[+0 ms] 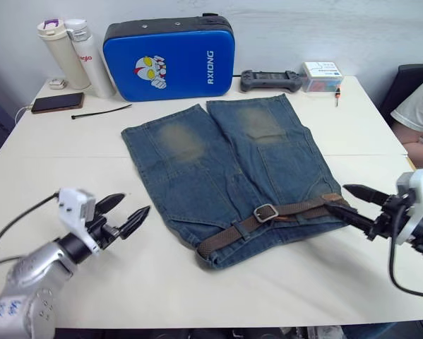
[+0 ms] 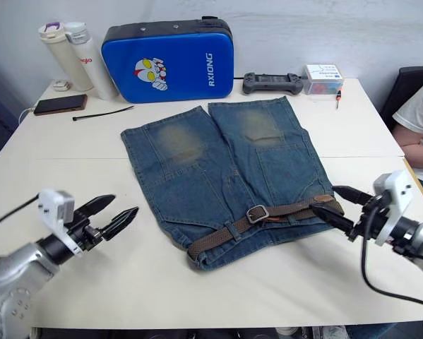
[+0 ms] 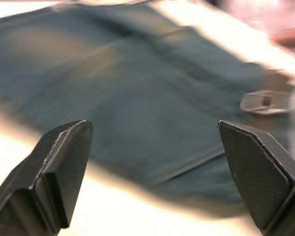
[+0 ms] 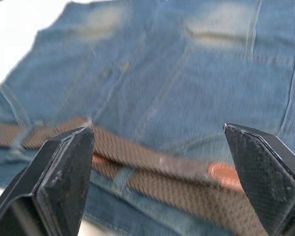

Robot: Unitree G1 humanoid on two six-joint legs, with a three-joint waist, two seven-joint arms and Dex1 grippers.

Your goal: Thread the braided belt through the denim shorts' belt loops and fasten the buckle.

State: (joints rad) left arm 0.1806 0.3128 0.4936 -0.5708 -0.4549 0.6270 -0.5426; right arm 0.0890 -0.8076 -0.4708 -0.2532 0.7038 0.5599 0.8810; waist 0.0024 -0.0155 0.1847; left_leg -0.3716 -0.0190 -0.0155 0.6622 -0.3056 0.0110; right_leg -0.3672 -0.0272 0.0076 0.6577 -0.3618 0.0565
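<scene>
The denim shorts (image 1: 218,176) lie flat on the white table, waistband toward me, legs pointing at the blue case. The braided belt (image 1: 282,215) runs along the waistband through the belt loops (image 4: 122,178), and its silver buckle (image 1: 265,212) sits closed near the middle. A tan leather end (image 4: 225,174) lies at the right side. My right gripper (image 1: 356,205) is open just right of the belt's right end, holding nothing. To the left of the shorts, my left gripper (image 1: 123,213) hovers open and empty above the table.
A blue case (image 1: 169,58), two bottles (image 1: 73,53), a phone (image 1: 57,103) and a thin black cable tie (image 1: 102,111) are at the back left. A game controller (image 1: 270,80) and small box (image 1: 322,76) sit back right. A person's arm (image 1: 419,113) shows at the right edge.
</scene>
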